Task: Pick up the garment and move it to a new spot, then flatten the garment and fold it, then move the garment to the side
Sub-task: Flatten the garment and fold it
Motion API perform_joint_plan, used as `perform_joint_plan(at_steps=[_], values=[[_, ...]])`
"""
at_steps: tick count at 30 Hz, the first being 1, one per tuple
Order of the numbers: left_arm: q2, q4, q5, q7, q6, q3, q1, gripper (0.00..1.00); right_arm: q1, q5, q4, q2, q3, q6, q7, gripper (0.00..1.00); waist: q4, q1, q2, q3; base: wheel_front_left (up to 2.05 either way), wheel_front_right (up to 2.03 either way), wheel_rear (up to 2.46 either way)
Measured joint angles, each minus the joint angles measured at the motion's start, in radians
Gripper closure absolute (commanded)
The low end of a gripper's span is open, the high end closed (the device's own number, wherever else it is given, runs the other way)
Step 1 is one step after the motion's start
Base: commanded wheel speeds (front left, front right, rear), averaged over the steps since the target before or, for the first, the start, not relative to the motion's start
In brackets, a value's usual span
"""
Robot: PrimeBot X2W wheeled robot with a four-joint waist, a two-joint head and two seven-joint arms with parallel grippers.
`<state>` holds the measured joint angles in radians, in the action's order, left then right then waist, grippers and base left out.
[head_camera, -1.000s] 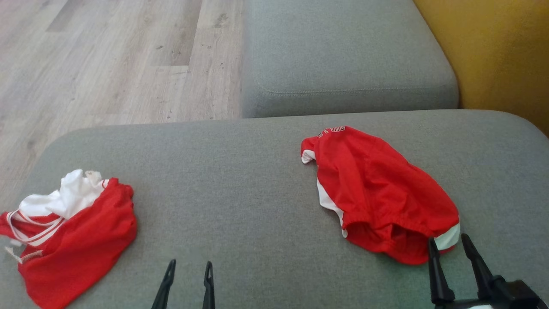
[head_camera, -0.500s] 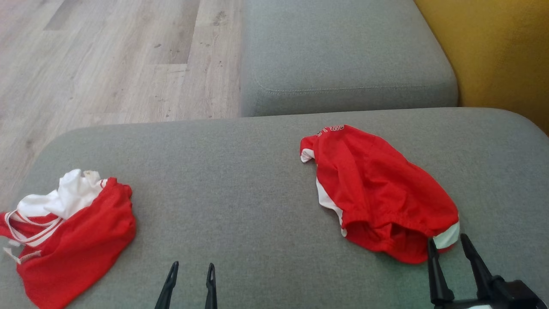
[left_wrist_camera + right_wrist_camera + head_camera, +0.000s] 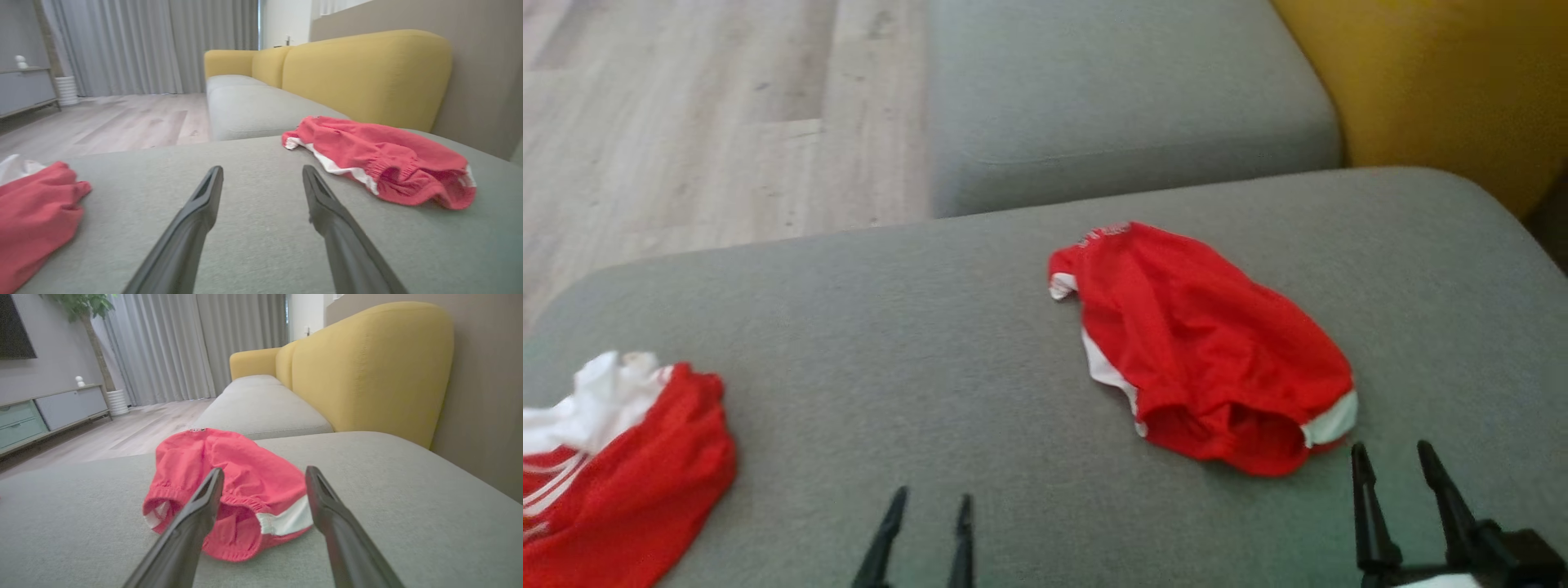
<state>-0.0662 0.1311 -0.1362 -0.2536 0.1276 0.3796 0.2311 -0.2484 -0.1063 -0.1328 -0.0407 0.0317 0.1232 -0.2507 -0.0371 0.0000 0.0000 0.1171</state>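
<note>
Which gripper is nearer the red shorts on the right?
Right. The right gripper sits just short of the red shorts; the left gripper is off to their left.

Soft, even daylight, no glare. Faint shadow under the garment (image 3: pixel 1201 351) at 6 o'clock. Head view blurred throughout; wrist views soft at margins.

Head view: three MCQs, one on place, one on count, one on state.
1. Where do the red shorts lie?
A) wooden floor
B) grey cushion, just ahead of the right gripper
C) yellow backrest
2. How many garments lie on that cushion?
A) one
B) two
C) three
3. The right gripper's fingers:
A) shut on the shorts
B) shut, empty
C) open, empty
Key: 1 B, grey fabric under them. 2 B, shorts plus a red-and-white garment at left. 3 C, fingers stand apart.
</note>
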Motion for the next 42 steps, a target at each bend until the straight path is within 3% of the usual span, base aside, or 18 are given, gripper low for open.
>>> perform_joint_plan(at_steps=[8, 15, 22, 23, 24, 32, 38, 42], values=[[0.0, 0.151, -0.087, 0.0, -0.067, 0.168, -0.188, 0.0, 0.044, -0.007, 0.049, 0.0, 0.006, 0.0, 0.0, 0.0, -0.124, 0.0001, 0.0, -0.049, 0.0, 0.0, 0.0], [0.012, 0.447, -0.181, 0.006, -0.041, 0.345, -0.456, 0.0, 0.068, -0.008, 0.073, 0.0, -0.001, 0.0, 0.0, 0.0, -0.246, 0.0001, 0.0, -0.135, 0.0, 0.0, 0.0], [0.015, 0.623, -0.268, 0.031, -0.001, 0.443, -0.674, 0.0, 0.141, -0.028, 0.083, 0.0, -0.015, 0.0, 0.0, 0.0, -0.31, 0.0003, 0.0, -0.237, 0.0, 0.0, 0.0], [0.015, 0.642, -0.279, 0.031, 0.009, 0.454, -0.695, 0.22, 0.144, -0.028, 0.083, 0.0, -0.016, 0.0, 0.0, 0.0, -0.316, 0.0003, 0.0, -0.25, 0.0, 0.0, 0.0], [0.015, 0.661, -0.284, 0.03, 0.021, 0.464, -0.713, 1.0, 0.146, -0.031, 0.083, 0.0, -0.016, 0.0, 0.0, 0.0, -0.321, 0.0004, 0.0, -0.261, 0.0, 0.0, 0.0], [0.007, 0.769, -0.311, 0.004, 0.069, 0.442, -0.811, 1.0, 0.156, -0.043, 0.077, 0.0, -0.008, 0.0, 0.0, 0.0, -0.294, 0.0, 0.0, -0.276, 0.0, 0.0, 0.0], [-0.132, 0.752, -0.254, 0.004, 0.074, 0.388, -0.908, 1.0, 0.157, -0.05, 0.078, 0.0, -0.014, 0.0, 0.0, 0.0, -0.245, 0.0001, 0.0, -0.279, 0.0, 0.0, 0.0], [-0.156, 0.766, -0.244, 0.004, 0.036, 0.382, -0.931, 1.0, 0.158, -0.051, 0.077, 0.0, -0.02, 0.0, 0.0, 0.0, -0.219, 0.0, 0.0, -0.283, 0.0, 0.0, 0.0]])
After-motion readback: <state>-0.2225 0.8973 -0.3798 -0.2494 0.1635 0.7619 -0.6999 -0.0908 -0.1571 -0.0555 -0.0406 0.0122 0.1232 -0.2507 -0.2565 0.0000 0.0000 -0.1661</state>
